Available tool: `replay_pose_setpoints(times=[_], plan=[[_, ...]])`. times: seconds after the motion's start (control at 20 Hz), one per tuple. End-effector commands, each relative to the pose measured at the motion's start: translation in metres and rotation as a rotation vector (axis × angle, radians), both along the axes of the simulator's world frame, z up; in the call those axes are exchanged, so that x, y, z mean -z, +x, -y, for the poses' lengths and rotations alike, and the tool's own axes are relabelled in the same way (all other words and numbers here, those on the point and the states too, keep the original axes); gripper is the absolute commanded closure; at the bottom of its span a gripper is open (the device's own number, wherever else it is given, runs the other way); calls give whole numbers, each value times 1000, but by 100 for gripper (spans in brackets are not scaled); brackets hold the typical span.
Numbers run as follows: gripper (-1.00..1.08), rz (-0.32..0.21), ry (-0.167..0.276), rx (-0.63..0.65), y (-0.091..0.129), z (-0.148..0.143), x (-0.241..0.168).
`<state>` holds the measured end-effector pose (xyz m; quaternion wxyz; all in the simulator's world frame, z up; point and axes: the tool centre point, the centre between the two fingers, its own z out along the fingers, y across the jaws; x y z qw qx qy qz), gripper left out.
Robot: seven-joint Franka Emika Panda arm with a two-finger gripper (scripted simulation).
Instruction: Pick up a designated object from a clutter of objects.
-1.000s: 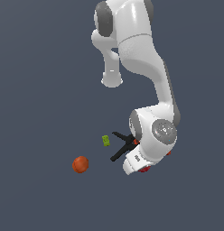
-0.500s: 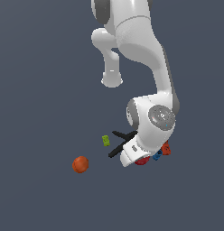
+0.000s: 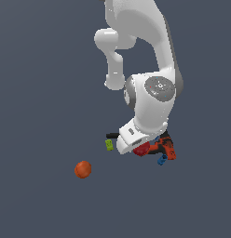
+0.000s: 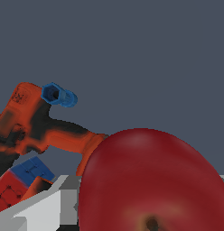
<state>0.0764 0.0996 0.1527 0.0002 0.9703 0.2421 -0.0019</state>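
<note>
Going from the exterior view's left to its right: a smooth orange ball [image 3: 83, 169] sits alone on the dark grey floor [image 3: 38, 93], well apart from everything else, exactly where it was a second ago. Next comes a tiny green block [image 3: 109, 145], with the tip of a black scissor-like clamp [image 3: 112, 135] just above it. Then the white robot arm [image 3: 150, 100] — it has risen and shifted slightly left over the last second, so its wrist now covers most of the clamp it used to leave in view.

Under that wrist is the gripper [image 3: 138, 148], and the dark red, apple-like round fruit [image 3: 142, 149] peeks out just below it. In the wrist view the dark red fruit [image 4: 152, 182] fills the near frame, with a grey finger [image 4: 39, 210] beside it. The fingers have closed on it. My reading: the grasp is done and the fruit is being lifted away.

Further right, below the lifted fruit, lies an orange-red and black drill [image 3: 164, 146], then a tiny blue piece [image 3: 161, 160]. A red and blue cube [image 4: 24, 179] shows only from the wrist.

Room is tight below the fruit's right side — straight up looks the clearest way out, and the floor to the left is roomy.
</note>
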Motion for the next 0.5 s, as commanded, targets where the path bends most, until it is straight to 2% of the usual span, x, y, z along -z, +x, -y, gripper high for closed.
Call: replay_pose_setpoints(times=[0.0,0.45], plan=[[108,3,0,1,-11,8,-21],[108,3,1,1,-51,36,-94]])
